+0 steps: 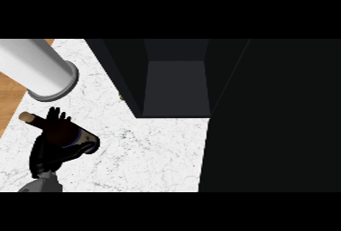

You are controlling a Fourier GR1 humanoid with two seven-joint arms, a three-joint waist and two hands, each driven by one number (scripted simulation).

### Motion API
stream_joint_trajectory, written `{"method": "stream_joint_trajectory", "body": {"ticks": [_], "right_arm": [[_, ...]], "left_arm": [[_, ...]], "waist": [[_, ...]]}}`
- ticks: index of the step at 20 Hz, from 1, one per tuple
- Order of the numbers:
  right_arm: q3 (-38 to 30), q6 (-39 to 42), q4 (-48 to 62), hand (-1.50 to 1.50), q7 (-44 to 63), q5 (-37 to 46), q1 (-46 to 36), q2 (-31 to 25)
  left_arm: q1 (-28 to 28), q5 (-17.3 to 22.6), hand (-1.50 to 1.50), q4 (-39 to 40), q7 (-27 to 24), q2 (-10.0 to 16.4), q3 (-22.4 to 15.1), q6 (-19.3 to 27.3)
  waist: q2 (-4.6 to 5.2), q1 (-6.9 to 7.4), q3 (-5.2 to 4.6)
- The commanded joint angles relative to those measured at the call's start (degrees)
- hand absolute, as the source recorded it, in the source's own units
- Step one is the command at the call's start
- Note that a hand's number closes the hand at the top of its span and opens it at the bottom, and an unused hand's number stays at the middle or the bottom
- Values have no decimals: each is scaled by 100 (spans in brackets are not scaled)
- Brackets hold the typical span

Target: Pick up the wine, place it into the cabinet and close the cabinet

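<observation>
left hand [50,151] at lower left of head view, fingers curled round the wine bottle [66,130], holding it about the body. bottle tilted: corked neck pointing up-left, label end toward lower right. over the white marble counter [153,153]; cannot tell whether lifted clear of it. right hand not in view. open cabinet [177,85] well apart to the right and farther back, dark cavity facing this way. large dark panel [273,117] at right, probably its open door. white cylinder [41,67] near, just beyond the hand.

step in hand, by judgement: carry to the cabinet.
- lift clear of the counter first, then swing right, away from the cylinder.
- bring upright before entry; lead with the base — not the neck — into the middle of the opening, clear of both side walls.
- release only once the base sits on the cabinet floor, set deep enough for the door to shut.
</observation>
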Motion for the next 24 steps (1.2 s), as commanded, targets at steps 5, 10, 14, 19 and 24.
{"method": "stream_joint_trajectory", "body": {"ticks": [5,10,14,19,24], "right_arm": [[-167,-76,-845,-150,561,-223,-8,-120],[-153,-87,-1097,-150,832,-323,27,-182],[-259,135,-1013,-150,194,-530,509,-147],[-81,-12,-653,-150,273,-183,153,-79],[-178,224,-677,-150,-145,-399,595,-91]], "left_arm": [[-423,176,-150,637,-340,-67,20,-23],[-657,458,150,916,-316,-1,2,-570],[-358,-5,150,1100,-1042,93,-225,-705],[-88,-437,150,816,-1511,175,-688,-1006],[-147,-704,150,975,-2361,467,-825,-1480]], "waist": [[1,-9,-1],[-8,-34,-3],[1,-41,1],[-8,7,0],[-2,-30,2]]}}
